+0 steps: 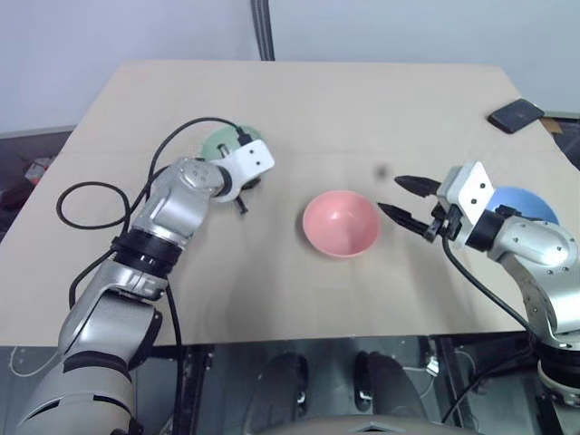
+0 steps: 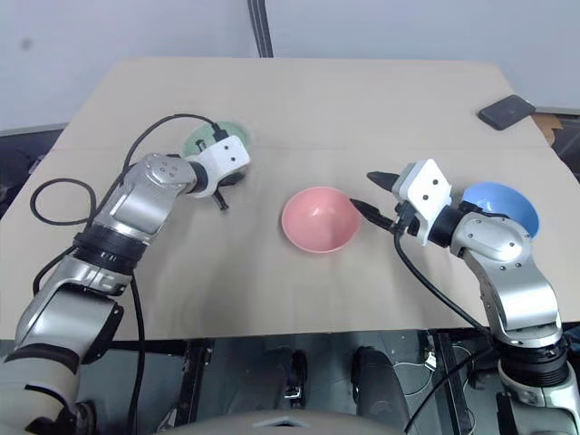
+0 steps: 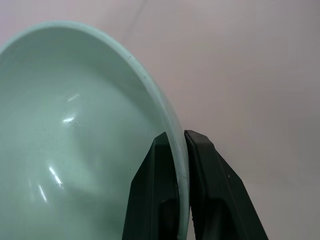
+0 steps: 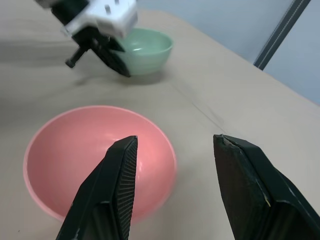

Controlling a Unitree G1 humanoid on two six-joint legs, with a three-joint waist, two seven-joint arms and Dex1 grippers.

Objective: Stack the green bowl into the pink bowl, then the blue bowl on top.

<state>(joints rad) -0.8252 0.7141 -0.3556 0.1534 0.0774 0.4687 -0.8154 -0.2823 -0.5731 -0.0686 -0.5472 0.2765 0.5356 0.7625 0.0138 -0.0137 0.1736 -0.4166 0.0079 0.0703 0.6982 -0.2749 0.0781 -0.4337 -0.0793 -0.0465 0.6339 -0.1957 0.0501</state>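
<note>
Now pinching green bowl (image 3: 75,150) rim with left gripper (image 3: 181,150), fingers pressed together; sitting at ten o'clock from pink bowl (image 1: 341,223); waiting just beside pink at three o'clock, right gripper (image 1: 403,199) spread, empty; blue bowl (image 1: 526,204) behind it.

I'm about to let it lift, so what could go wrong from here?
The left gripper pinches only the thin rim of the green bowl, so the bowl may tilt or slip when lifted. The open right gripper hangs right beside the pink bowl and could get in the way of the incoming bowl.
</note>
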